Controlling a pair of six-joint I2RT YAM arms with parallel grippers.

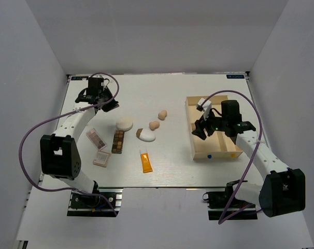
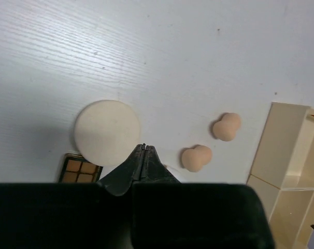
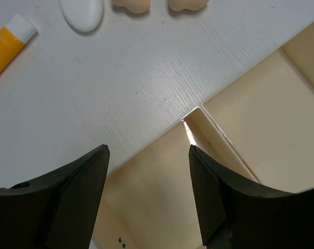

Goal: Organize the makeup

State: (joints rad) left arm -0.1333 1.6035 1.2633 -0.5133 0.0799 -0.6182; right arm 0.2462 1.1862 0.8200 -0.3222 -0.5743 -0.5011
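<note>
white table (image 1: 157,93): puff (image 1: 124,123), sponges (image 1: 154,125), tube (image 1: 145,161), palette (image 1: 118,141), compact (image 1: 101,158), box (image 1: 193,104)

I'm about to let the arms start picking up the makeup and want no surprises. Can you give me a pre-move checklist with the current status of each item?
1. Left gripper open for a pick: not ok, its fingers are closed together on nothing.
2. Right gripper open and empty: ok, it hangs over the wooden box.
3. Box compartments free to take items: cannot tell, the right arm hides part of the box.
4. Egg sponge apart from the other egg sponge: ok.
5. Round puff apart from the brown palette: cannot tell, their edges look very close.
6. Orange tube lying flat, nothing against it: ok.
</note>
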